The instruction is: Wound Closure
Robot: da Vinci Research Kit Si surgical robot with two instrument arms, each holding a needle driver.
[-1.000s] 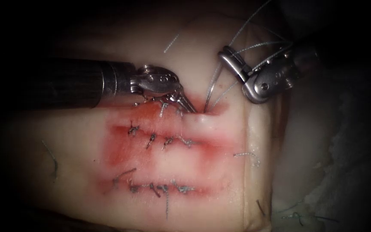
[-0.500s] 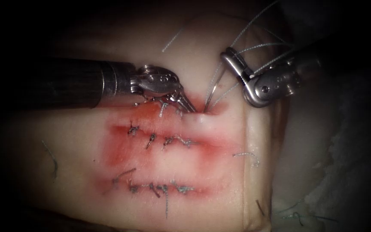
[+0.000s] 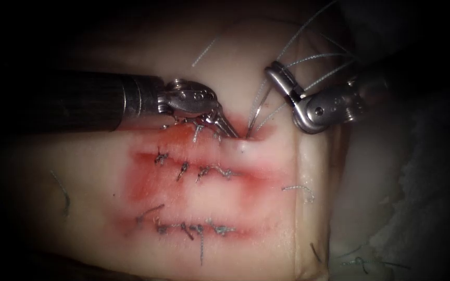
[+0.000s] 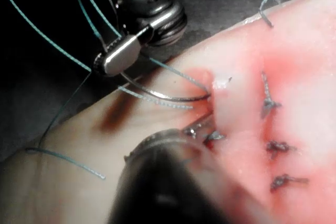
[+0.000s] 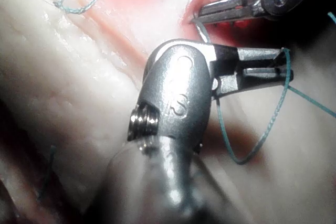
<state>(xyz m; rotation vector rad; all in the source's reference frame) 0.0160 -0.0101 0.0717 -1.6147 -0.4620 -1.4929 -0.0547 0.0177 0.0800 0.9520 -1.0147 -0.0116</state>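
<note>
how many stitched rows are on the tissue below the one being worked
2. The upper row lies just below the left tool's end effector; the lower row sits nearer the tissue's bottom edge. Stitches under the tool may be hidden.

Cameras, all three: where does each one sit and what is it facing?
Endoscope: above and in front, facing the tissue; left tool and right tool show.
Left wrist: along its shaft, facing the needle in the tissue.
Right wrist: along its shaft, facing its own tool holding the needle.
Shared: both wrist views show the other arm's tool.
</note>
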